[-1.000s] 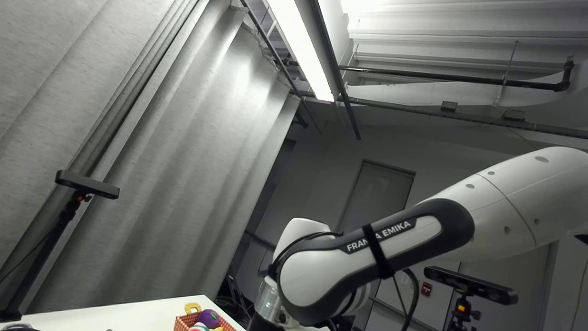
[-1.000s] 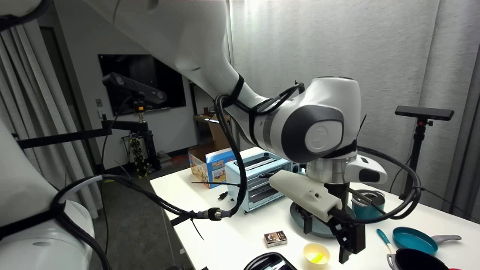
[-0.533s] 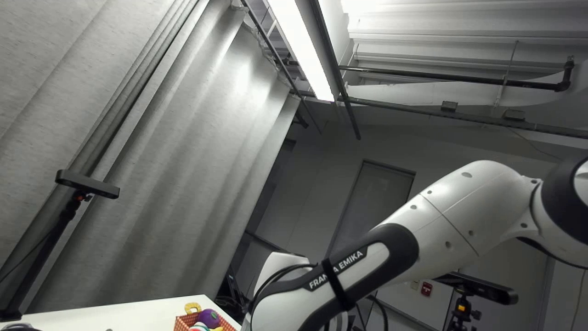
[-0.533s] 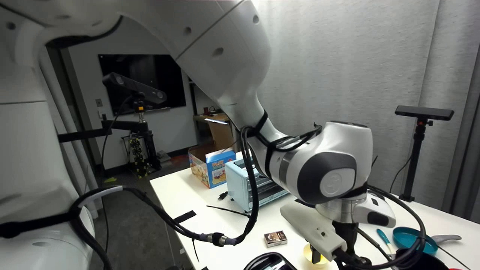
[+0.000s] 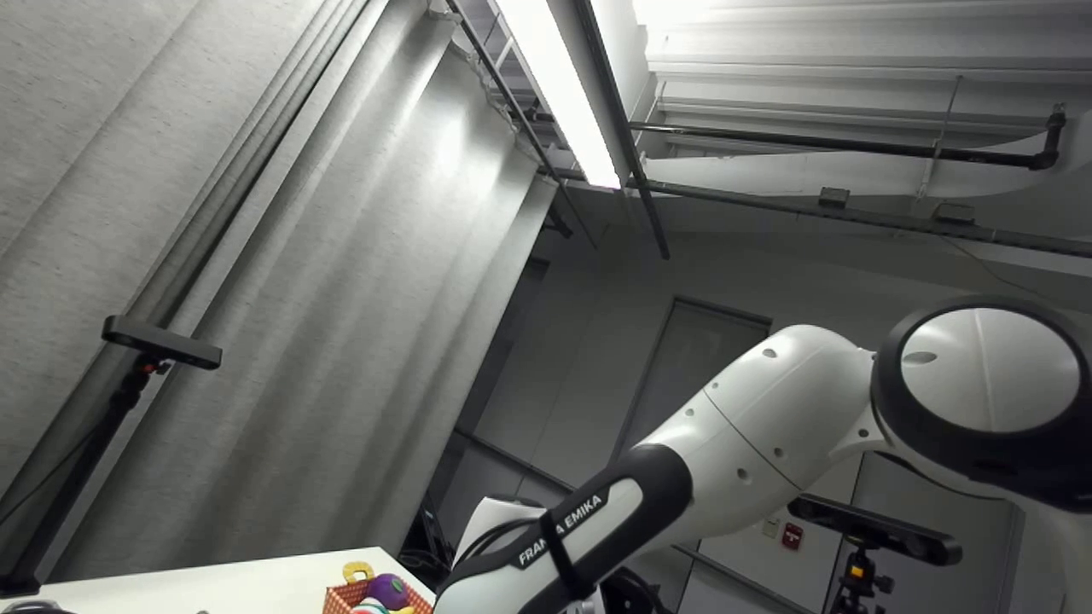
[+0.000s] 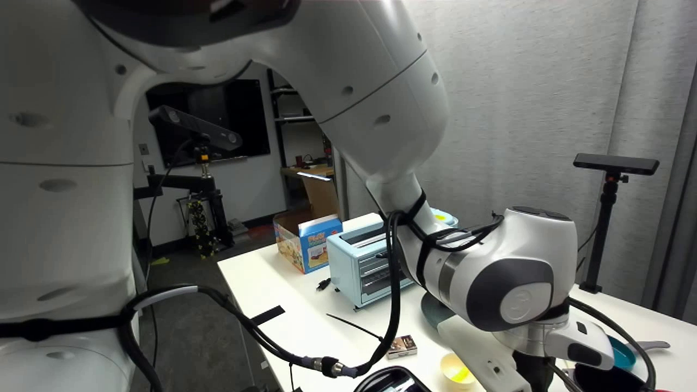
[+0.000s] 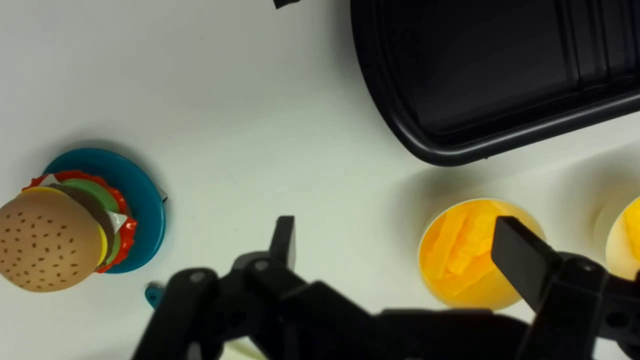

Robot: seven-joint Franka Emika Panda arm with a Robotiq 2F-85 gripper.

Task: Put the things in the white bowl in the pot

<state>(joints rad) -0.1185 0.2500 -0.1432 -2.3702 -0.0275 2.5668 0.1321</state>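
Evidently, the gripper (image 7: 396, 240) stood spread wide, with no visible load.
Yellow strips (image 7: 447, 245) lay in a pale bowl (image 7: 515, 210) right of centre in the wrist view, one finger (image 7: 522, 262) overlapping it, contact unclear; a second bowl (image 7: 620, 257) stood at the right edge, and which one the task meant I could not tell. The strips were probably light, smooth and loosely piled, best pinched across their sides without squeezing the bowl, which could have tipped. Compared with a second earlier, the arm (image 6: 523, 294) sat lower and farther right in an exterior view, its fingers gone below the frame; a dark pot (image 6: 604, 378) showed at lower right.
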